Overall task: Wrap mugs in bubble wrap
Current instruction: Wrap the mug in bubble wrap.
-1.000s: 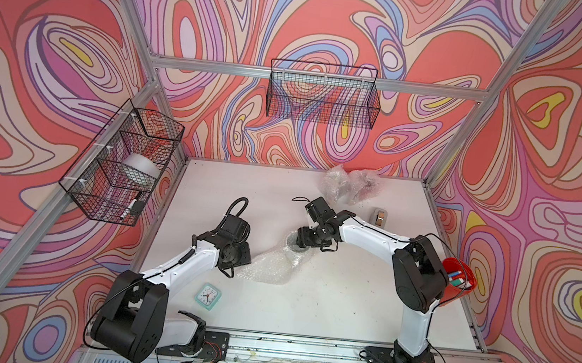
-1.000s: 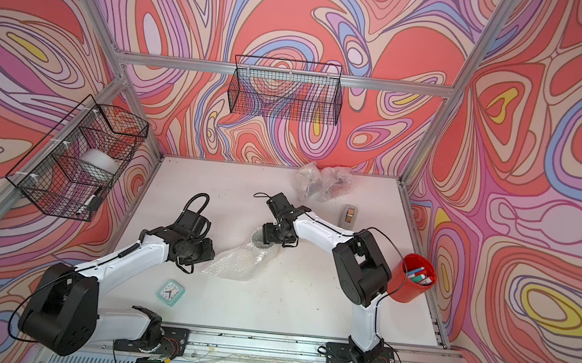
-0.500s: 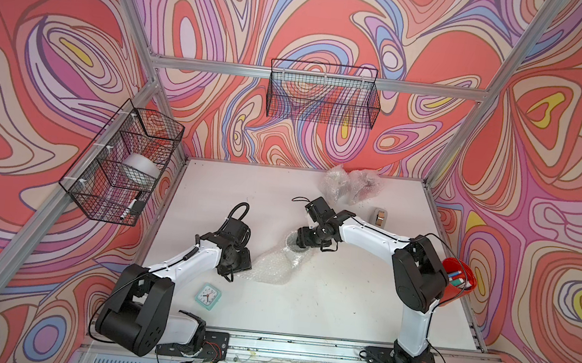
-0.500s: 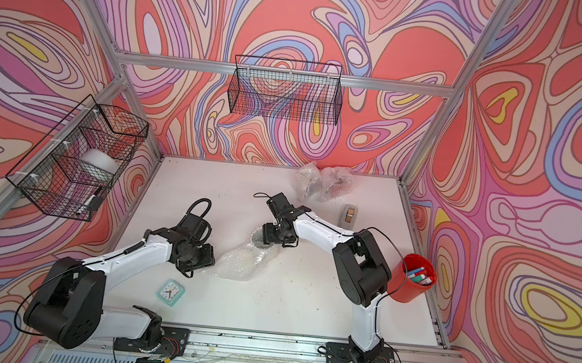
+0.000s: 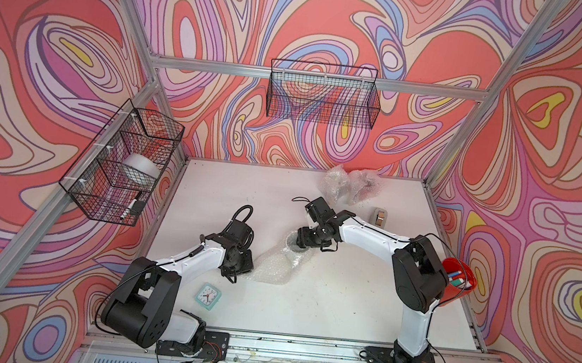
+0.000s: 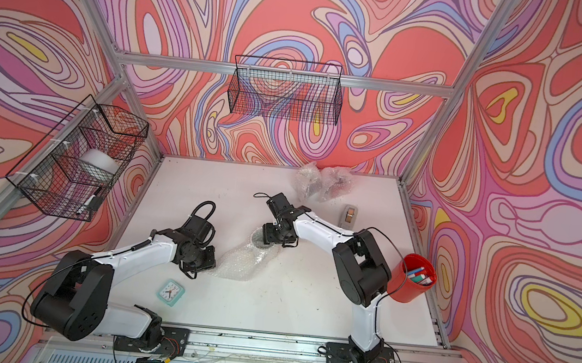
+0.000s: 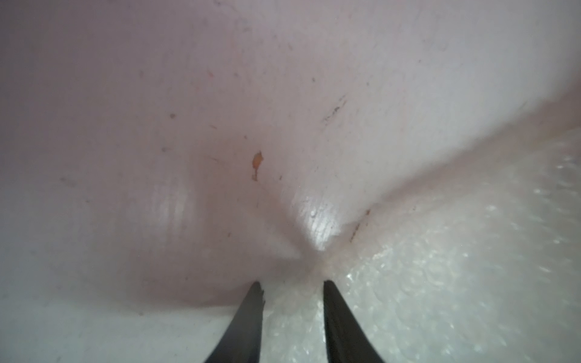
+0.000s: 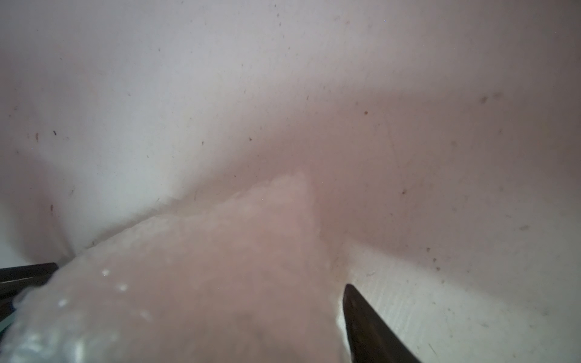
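Shifted onto the near corner of the bubble wrap (image 5: 275, 265), the left gripper (image 7: 292, 286) is set astride that edge (pinched or not cannot be told) so the sheet can be folded over the mug (image 5: 292, 243), clamped mid-table by the right gripper (image 8: 201, 276).

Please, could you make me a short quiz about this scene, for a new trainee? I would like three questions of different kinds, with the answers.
1. True or false: the teal alarm clock stands on the bare table, apart from the bubble wrap sheet.
2. What sits between the fingers of the right gripper? A) a mug under the sheet; B) a white roll; C) a red cup.
3. How many crumpled bubble-wrap bundles lie at the table's far edge?

Key: 1 true; 2 A; 3 two.
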